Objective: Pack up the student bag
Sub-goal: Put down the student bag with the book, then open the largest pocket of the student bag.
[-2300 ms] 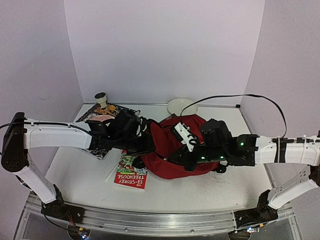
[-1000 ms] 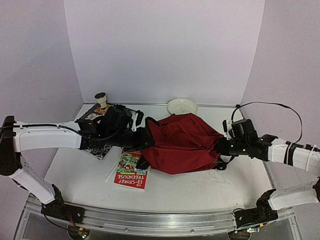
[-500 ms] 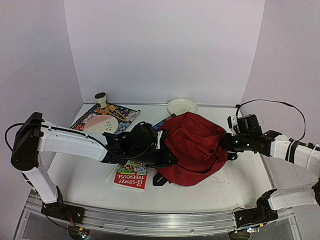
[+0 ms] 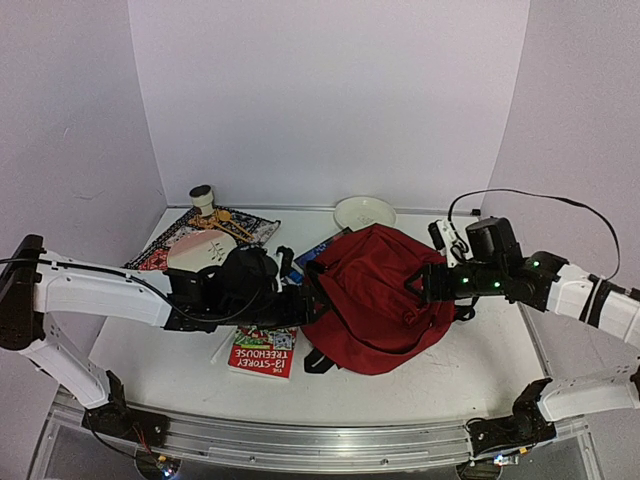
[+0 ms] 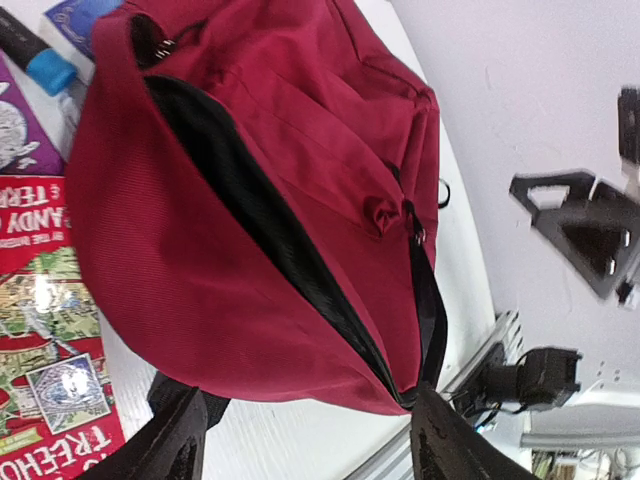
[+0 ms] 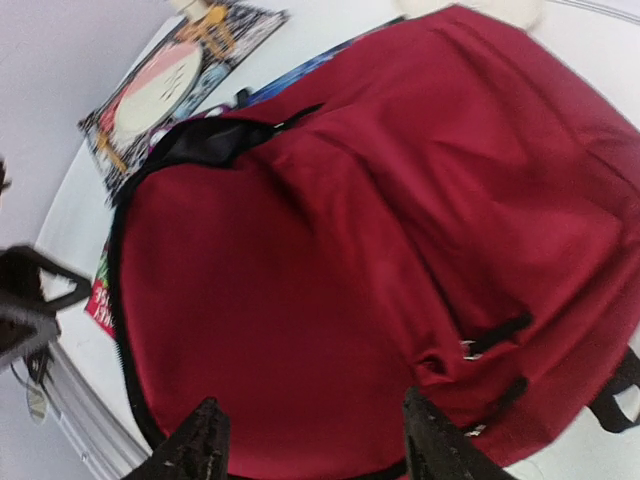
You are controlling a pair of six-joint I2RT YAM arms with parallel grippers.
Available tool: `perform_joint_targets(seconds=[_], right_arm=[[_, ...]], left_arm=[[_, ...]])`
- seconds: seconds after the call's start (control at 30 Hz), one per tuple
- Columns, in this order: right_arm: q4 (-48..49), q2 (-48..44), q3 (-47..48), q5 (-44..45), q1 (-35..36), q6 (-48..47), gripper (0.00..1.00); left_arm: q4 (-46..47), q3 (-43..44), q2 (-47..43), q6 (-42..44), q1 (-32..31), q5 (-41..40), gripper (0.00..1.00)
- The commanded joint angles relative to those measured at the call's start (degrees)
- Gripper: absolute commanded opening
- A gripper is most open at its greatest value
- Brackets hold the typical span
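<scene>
Your left gripper [image 5: 315,445] is spread wide and holds nothing. The student bag [image 5: 250,200] lies unzipped just ahead of its fingertips. Your right gripper [image 6: 315,445] is also spread and empty, with the bag close below and ahead.

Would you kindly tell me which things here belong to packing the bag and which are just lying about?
Belong to the job, most likely:
student bag, storybook, marker

Just lying about, it seems:
bowl, cup, plate, patterned mat
</scene>
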Motion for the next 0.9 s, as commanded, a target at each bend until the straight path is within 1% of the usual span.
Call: perform_joint_targets(seconds=[0.0, 0.13, 0.3, 0.43, 0.63, 0.7, 0.8, 0.87], right_arm=[[2.4, 5.0, 3.92, -1.49, 5.61, 0.55, 0.61], [4.46, 9.9, 6.86, -1.89, 10.55, 1.36, 0.66], [5.95, 15.94, 10.57, -1.38, 14.98, 1.48, 0.7], [6.35, 20.32, 12.78, -0.66, 16.86, 1.43, 0.72], [6.33, 25.01, 13.74, 1.01, 17.05, 1.2, 0.71], [6.19, 25.86, 13.77, 2.54, 17.03, 1.3, 0.7], [5.28, 26.63, 13.84, 4.92, 17.07, 1.31, 0.61], [4.28, 26.63, 13.9, 6.33, 17.04, 1.35, 0.54]], left_arm=[[-2.11, -2.08, -3.68, -0.21, 2.17, -3.49, 0.73], [-2.17, -1.43, -2.97, 1.02, 3.85, -2.79, 0.79], [-2.13, 0.9, 0.08, 2.78, 4.67, -1.69, 0.81], [-1.91, 2.83, 3.01, 3.54, 4.8, -0.5, 0.82], [-0.66, 4.19, 5.98, 3.55, 4.8, 1.14, 0.82], [-0.61, 4.14, 6.62, 3.63, 4.79, 1.43, 0.82], [-0.44, 3.56, 7.49, 3.33, 4.81, 1.78, 0.82], [-0.18, 2.9, 7.92, 2.95, 4.84, 1.94, 0.82]])
